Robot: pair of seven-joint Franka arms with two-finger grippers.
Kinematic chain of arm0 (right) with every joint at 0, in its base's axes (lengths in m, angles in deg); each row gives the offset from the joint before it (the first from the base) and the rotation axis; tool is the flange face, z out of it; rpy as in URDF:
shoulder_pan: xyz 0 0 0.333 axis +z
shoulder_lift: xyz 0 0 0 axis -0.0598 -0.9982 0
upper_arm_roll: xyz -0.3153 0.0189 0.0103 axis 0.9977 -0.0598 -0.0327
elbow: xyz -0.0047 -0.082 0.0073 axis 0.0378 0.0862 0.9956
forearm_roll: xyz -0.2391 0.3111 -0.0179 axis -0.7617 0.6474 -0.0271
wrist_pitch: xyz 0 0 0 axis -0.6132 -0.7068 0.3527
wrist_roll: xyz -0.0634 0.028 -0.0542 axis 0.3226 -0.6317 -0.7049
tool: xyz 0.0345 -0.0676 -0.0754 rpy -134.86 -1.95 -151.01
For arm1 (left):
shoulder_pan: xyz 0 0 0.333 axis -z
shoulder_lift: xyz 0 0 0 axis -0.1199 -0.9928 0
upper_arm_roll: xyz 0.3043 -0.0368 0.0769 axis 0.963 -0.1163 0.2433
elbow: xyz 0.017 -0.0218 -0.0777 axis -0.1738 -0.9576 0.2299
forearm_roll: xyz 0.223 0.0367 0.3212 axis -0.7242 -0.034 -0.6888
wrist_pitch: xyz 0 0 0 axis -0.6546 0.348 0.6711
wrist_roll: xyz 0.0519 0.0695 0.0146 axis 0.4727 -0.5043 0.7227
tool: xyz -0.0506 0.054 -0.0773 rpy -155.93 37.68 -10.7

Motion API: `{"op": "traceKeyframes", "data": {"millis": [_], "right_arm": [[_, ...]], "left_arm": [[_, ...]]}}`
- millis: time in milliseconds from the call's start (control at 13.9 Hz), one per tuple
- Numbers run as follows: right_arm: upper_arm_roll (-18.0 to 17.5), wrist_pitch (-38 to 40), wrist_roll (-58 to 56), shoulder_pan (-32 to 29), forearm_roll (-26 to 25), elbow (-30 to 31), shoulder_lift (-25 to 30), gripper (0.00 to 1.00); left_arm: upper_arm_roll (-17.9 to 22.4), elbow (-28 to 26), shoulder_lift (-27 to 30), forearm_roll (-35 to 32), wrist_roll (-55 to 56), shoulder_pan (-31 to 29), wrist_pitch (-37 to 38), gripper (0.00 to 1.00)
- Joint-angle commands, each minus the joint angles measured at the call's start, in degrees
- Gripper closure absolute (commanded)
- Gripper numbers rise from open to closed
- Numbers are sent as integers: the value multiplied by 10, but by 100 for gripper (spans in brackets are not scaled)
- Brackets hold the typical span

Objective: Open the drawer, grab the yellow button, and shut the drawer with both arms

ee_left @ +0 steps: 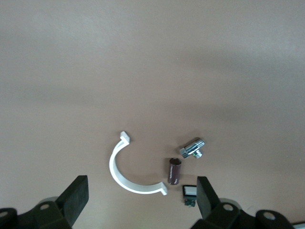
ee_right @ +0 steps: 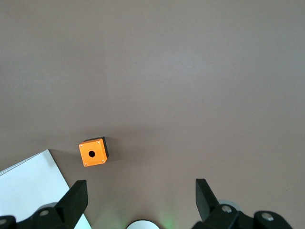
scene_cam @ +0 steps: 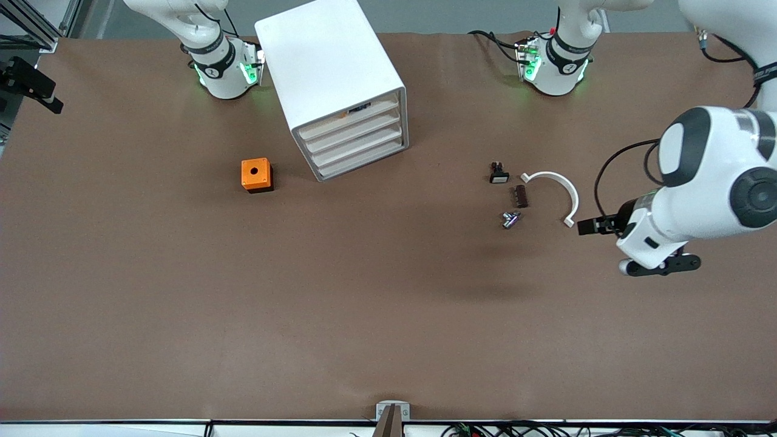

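**A:** Front view first. What's biggest?

**B:** The brown table (scene_cam: 182, 303), then the white cabinet (scene_cam: 331, 73) near the right arm's (scene_cam: 212, 57) base. All four drawers are shut. The drawer (scene_cam: 351, 119) on top shows a speck of orange and blue (scene_cam: 359, 109) at its upper edge; I can't tell whether it's the button.

**A:** The grippers?

**B:** The left gripper (ee_left: 141, 202) hangs with jaws spread wide and empty over the table, above a white curved clip (scene_cam: 555, 189) toward the left arm's (scene_cam: 710, 182) end. The right gripper (ee_right: 140, 200) is equally wide and empty, high up at the far left edge of the table, well to the left of the orange box (scene_cam: 257, 175) beside the cabinet.

**A:** Smaller things?

**B:** Beside the clip are a black switch (scene_cam: 499, 175), a brown cylinder (scene_cam: 521, 196) and a metal fitting (scene_cam: 510, 219).
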Motion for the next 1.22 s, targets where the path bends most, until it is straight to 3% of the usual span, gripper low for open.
{"op": "traceKeyframes", "data": {"millis": [0,359,718,1149], "right_arm": [[-3,0,-4,-2,-4,2,3,0],[-3,0,-4,-2,-4,2,3,0],[-3,1,-4,-3,-4,2,3,0],[-2,1,-4,-2,-4,2,3,0]], "left_arm": [[-1,5,-2,-14,55,25,5,0],[-1,18,-10,3,252,101,49,0],[0,43,-41,104,405,141,95,0],[-1,44,-91,205,562,175,101,0]]}}
